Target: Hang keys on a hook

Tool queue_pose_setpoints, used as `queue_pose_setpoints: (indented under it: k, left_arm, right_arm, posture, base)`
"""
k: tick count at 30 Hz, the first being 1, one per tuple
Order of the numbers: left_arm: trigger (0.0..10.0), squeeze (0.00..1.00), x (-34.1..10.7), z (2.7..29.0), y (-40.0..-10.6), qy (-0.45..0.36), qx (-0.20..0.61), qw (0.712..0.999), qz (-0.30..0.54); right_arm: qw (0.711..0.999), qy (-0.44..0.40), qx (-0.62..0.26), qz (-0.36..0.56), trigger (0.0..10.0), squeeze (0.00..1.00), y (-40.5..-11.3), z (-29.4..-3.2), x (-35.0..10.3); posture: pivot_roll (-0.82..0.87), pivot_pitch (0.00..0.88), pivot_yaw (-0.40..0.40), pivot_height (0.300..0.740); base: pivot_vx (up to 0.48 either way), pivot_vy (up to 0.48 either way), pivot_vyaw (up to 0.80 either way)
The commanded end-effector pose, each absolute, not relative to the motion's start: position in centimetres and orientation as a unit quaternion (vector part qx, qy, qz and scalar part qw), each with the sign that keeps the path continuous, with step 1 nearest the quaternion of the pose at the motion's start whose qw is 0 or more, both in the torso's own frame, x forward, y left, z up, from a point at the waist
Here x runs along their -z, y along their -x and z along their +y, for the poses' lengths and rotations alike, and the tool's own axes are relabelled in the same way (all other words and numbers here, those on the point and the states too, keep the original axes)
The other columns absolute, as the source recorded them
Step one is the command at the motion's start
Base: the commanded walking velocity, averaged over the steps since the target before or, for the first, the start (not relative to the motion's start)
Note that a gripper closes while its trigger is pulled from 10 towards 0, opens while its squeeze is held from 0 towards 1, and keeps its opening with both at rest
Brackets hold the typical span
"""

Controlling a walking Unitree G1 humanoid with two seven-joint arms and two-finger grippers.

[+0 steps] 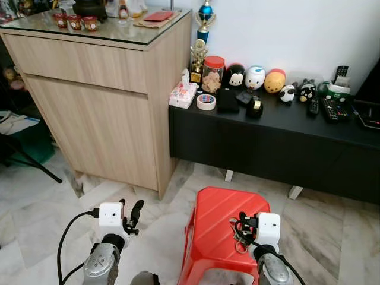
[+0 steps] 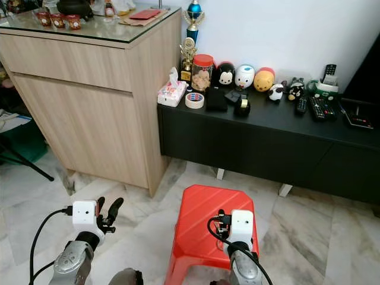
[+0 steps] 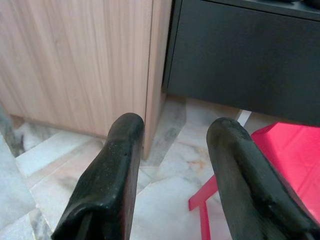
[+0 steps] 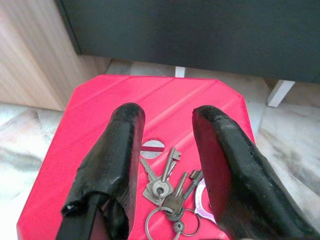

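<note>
Wooden cabinet (image 1: 101, 101) occupies the upper left of the head view, its glass top carrying small cups. Beside it, across the upper right, a low black counter (image 1: 279, 139) stands against the white wall and bears a tissue pack, a tape roll (image 1: 206, 101), a jar, round toy figures and remote controls. The marble floor (image 1: 47, 202) fills the lower part. A red plastic stool (image 1: 217, 228) sits at lower centre, in front of the counter.

Right tool (image 4: 167, 150) hovers above the stool seat, fingers spread wide, gripping nothing. The keys (image 4: 167, 192), several on metal rings, lie flat on the red seat directly beneath the gap between the fingers, next to a small round slotted hole in the seat.

Left tool (image 3: 175, 165) hangs at lower left over bare floor, near the cabinet corner, fingers apart and empty.
</note>
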State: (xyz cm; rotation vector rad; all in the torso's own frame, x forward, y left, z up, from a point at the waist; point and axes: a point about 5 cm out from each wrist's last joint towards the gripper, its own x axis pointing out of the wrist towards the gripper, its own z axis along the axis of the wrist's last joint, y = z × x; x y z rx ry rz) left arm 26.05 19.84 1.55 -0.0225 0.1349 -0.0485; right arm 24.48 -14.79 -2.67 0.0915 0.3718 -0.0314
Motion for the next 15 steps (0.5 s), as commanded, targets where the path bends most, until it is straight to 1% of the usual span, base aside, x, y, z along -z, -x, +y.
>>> queue_pose_setpoints:
  k: [1, 2, 15]
  left_arm:
    - [10.0, 0.00, -1.33, 19.77, -26.02, 0.013, 0.026, 0.997, 0.077]
    - [10.0, 0.00, -1.32, 19.74, -26.02, 0.012, 0.027, 0.997, 0.077]
    - [10.0, 0.00, -1.34, 19.75, -26.01, 0.013, 0.028, 0.997, 0.077]
  right_arm:
    - [0.981, -0.049, 0.025, 0.187, 10.0, 0.00, -24.70, -15.07, 2.60]
    - [0.982, -0.042, 0.024, 0.183, 10.0, 0.00, -24.71, -15.15, 2.54]
    - [0.982, -0.039, 0.021, 0.183, 10.0, 0.00, -24.66, -14.98, 2.57]
  posture:
    - [0.07, 0.000, -0.078, 0.635]
    - [0.07, 0.000, -0.078, 0.630]
    - [0.07, 0.000, -0.076, 0.630]
  base:
    - [0.000, 0.000, 0.00]
    - [0.000, 0.000, 0.00]
    - [0.000, 0.000, 0.00]
